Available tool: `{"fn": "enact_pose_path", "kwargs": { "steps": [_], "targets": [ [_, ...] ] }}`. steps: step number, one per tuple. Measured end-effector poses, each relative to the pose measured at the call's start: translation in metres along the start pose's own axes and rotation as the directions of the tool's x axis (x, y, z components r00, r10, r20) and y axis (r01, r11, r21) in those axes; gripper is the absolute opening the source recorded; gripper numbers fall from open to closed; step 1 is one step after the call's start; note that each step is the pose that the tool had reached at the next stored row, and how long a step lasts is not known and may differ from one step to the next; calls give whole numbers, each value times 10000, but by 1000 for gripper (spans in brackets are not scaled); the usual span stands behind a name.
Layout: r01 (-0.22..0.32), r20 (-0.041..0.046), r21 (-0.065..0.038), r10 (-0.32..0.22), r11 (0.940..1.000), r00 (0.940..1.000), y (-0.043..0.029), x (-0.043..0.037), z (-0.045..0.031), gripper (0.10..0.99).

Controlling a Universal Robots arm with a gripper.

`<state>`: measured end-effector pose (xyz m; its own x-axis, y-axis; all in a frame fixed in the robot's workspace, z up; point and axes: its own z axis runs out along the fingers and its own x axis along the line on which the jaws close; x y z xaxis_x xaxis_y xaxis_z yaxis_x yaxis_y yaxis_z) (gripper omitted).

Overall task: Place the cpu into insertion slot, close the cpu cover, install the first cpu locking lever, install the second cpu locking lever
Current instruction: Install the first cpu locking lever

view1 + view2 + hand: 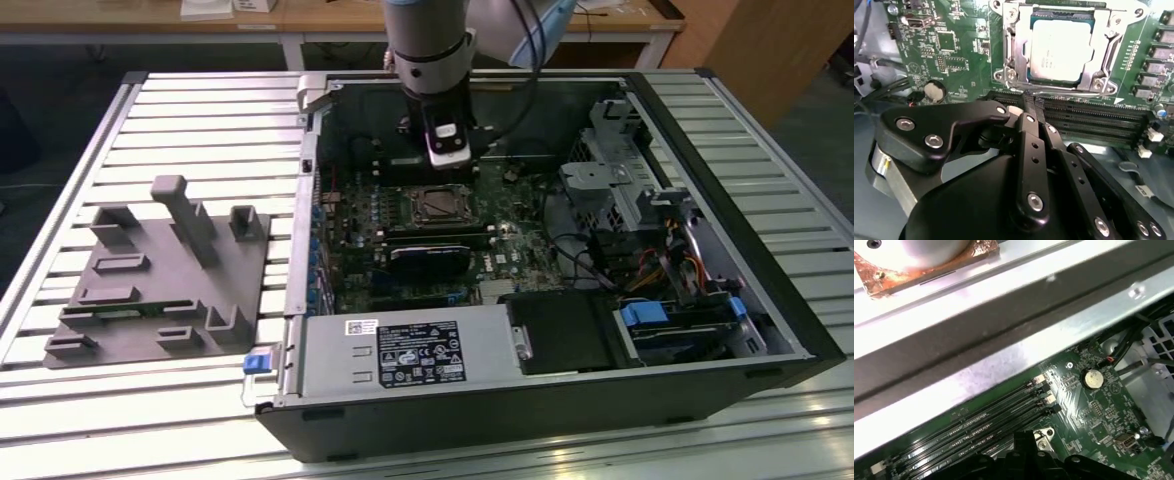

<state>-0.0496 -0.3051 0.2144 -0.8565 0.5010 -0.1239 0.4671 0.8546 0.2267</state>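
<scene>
In the socket, one cpu [1060, 49] under one cpu cover [1016, 50]; tool [1033, 102] pinched together.

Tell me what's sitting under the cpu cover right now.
In the second wrist view, the cpu lies in the socket with its silver top showing through the window of the closed cpu cover. The frame hides the chip's edges and the socket contacts beneath it.
</scene>
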Motion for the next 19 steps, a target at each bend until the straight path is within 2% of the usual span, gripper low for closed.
{"fn": "enact_pose_path", "kwargs": {
  "steps": [3,11,15,19],
  "targets": [
    [0,0,0,0,10000,10000,6,-3,-25,106],
    [3,4,12,-3,10000,10000,4,-5,-28,106],
    [29,39,152,-29,9999,10000,-19,-18,-30,106],
    [47,36,298,-48,9995,10000,-78,-52,-36,106]
  ]
}}
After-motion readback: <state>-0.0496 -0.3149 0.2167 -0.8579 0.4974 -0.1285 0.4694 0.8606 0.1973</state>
